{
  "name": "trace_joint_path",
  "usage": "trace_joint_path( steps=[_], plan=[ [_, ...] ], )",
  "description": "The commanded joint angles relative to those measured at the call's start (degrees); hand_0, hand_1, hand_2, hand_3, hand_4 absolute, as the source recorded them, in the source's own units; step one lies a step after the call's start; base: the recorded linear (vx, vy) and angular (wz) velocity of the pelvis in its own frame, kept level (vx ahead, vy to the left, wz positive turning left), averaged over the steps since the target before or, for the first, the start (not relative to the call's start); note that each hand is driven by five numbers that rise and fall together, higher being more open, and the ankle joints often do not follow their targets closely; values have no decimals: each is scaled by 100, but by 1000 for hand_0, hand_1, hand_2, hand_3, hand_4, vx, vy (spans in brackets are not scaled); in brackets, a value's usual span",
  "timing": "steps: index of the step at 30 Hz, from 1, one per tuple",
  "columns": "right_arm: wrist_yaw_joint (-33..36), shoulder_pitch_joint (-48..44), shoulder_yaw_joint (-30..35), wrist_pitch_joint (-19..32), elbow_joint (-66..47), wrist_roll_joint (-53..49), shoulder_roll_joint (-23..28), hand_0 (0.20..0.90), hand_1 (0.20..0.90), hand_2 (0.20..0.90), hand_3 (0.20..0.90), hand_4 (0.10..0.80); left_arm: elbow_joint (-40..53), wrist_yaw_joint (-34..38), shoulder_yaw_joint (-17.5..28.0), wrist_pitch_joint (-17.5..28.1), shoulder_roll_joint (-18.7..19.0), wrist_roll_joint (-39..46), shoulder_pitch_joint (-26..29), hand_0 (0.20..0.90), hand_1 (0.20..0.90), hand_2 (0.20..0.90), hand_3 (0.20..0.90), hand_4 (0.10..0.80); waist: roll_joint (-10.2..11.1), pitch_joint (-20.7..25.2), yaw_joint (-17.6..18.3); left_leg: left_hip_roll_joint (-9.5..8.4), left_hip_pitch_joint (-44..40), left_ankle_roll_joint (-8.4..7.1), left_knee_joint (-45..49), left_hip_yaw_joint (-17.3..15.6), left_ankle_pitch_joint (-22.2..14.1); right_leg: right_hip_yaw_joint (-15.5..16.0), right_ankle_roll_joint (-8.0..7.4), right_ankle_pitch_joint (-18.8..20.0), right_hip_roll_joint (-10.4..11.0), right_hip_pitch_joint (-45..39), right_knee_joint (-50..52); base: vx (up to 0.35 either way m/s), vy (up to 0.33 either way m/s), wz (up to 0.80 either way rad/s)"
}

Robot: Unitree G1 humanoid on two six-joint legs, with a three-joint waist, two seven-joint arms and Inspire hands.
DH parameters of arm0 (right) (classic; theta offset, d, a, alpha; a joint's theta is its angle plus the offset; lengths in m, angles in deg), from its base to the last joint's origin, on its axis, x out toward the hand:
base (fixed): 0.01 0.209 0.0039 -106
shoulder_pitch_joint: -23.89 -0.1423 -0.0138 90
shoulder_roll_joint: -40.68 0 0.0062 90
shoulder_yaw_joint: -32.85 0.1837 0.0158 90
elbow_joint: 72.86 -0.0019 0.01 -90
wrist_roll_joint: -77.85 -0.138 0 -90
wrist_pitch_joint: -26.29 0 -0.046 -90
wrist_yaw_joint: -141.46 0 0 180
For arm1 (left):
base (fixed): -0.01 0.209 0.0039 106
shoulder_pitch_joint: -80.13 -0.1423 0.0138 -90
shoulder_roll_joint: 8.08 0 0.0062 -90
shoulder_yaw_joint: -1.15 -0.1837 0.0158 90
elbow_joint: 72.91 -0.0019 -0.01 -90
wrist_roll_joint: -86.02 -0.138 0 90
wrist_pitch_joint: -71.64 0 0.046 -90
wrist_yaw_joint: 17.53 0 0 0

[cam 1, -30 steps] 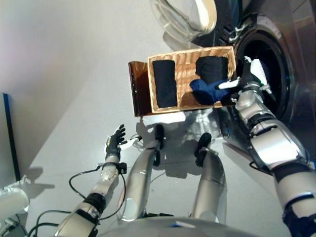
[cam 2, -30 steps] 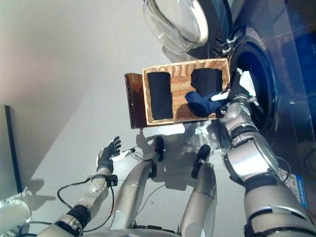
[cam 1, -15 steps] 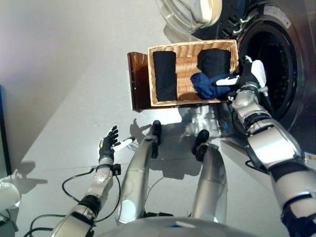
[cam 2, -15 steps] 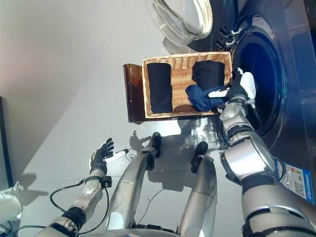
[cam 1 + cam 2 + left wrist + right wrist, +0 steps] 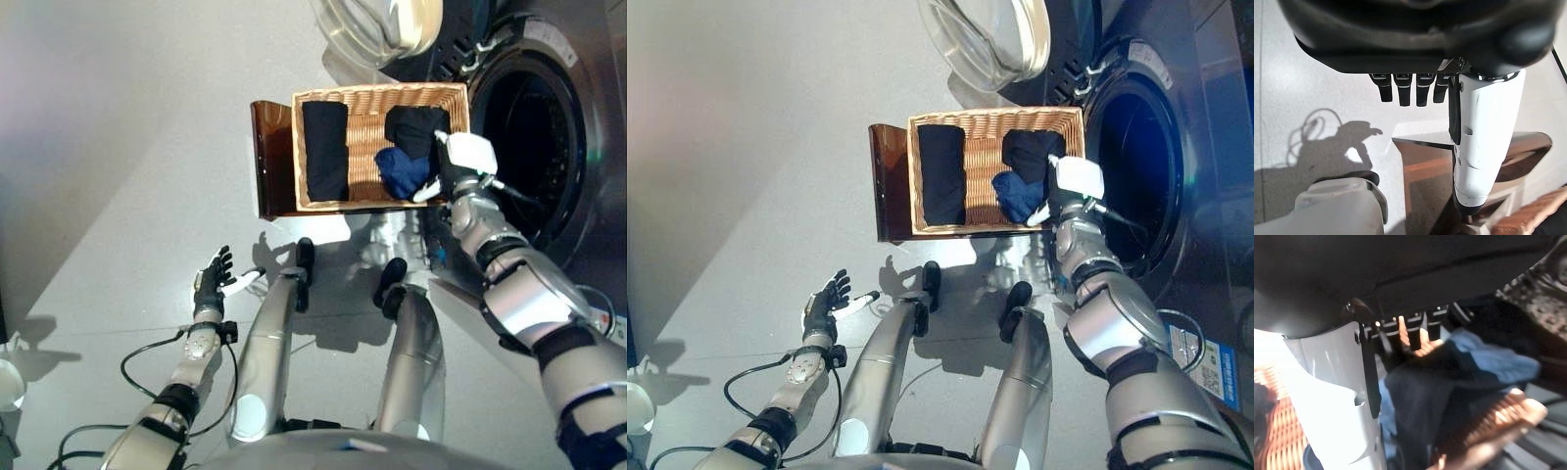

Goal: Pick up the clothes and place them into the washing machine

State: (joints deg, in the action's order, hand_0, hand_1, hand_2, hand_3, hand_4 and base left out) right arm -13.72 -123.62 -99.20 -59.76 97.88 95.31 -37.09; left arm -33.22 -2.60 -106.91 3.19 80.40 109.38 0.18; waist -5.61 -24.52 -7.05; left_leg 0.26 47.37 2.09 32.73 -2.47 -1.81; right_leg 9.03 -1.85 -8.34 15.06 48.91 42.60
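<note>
While the left hand (image 5: 209,284) hangs spread over the floor, the right hand (image 5: 460,162) reaches into the basket (image 5: 367,96), fingers open by the blue cloth (image 5: 400,171) beside the washing machine (image 5: 534,137).

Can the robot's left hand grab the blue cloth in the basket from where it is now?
Probably not. The left hand hangs open low by the floor, well short of the basket; the blue cloth lies at the far end, beside the right hand.

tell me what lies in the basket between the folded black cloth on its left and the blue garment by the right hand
Only bare wicker: in the left eye view the basket floor shows between the black cloth and the blue garment, next to the right hand.
</note>
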Motion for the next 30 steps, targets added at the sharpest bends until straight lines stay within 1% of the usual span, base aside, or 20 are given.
trace_joint_path(
  steps=[1, 8, 11, 14, 16, 19, 22, 30],
  plan=[
    [252, -108, 58, 136, -260, -2, 172, 900, 900, 900, 900, 800, -32, 154, 316, 304, 246, 22, -138, 900, 900, 900, 900, 800, -57, 157, -78, 33, -129, -394, -69, -4, -380, 154, 71, -98, -221, -483, -419, 8, -9, -4],
    [341, -95, 84, 18, -173, 198, 35, 900, 900, 900, 900, 800, -105, 194, 271, 311, 228, 7, -9, 900, 900, 900, 900, 800, -45, 152, -100, 12, -406, -419, -464, 9, -220, 225, 33, 23, -231, -753, -752, 5, -11, 1],
    [368, -140, -17, -104, -8, 419, 20, 900, 900, 900, 900, 800, -127, 210, 237, 299, 212, -6, 30, 900, 900, 900, 900, 800, -46, 139, -109, 0, -485, -437, -637, 18, -124, 255, 18, 102, -238, -846, -928, 5, -22, 5],
    [486, -230, -72, -360, 284, 756, 40, 900, 900, 900, 900, 800, -185, 233, 234, 285, 187, 3, 63, 900, 900, 900, 900, 800, -70, 126, -123, -9, -526, -454, -767, 20, -32, 267, 7, 153, -250, -881, -1021, 5, -6, 6],
    [603, -336, -48, -738, 671, 1074, 77, 900, 900, 900, 900, 800, -174, 321, 186, 217, 165, -33, 105, 900, 900, 900, 900, 800, -123, 105, -140, -29, -507, -460, -814, 43, 16, 279, -1, 169, -244, -856, -1032, 0, 0, 0],
    [606, -334, -64, -876, 769, 1238, 104, 900, 900, 900, 900, 800, -120, 347, 156, 189, 149, -52, 83, 900, 900, 900, 900, 800, -164, 100, -155, -41, -479, -460, -808, 55, 22, 278, 2, 146, -235, -837, -1004, 5, -5, 1],
    [575, -354, -50, -990, 846, 1364, 219, 900, 900, 900, 900, 800, 17, 368, 113, 169, 162, -62, 18, 900, 900, 900, 900, 800, -227, 95, -177, -48, -473, -469, -848, 63, 44, 289, 5, 115, -206, -819, -964, 17, -12, 2],
    [499, -539, -119, -1011, 811, 1386, 365, 900, 900, 900, 900, 800, 101, 398, 82, 165, 150, 3, 36, 900, 900, 900, 900, 800, -322, 38, -176, -73, -369, -468, -878, 75, 97, 276, -4, 109, -169, -690, -899, 2, -1, 0]
  ],
)
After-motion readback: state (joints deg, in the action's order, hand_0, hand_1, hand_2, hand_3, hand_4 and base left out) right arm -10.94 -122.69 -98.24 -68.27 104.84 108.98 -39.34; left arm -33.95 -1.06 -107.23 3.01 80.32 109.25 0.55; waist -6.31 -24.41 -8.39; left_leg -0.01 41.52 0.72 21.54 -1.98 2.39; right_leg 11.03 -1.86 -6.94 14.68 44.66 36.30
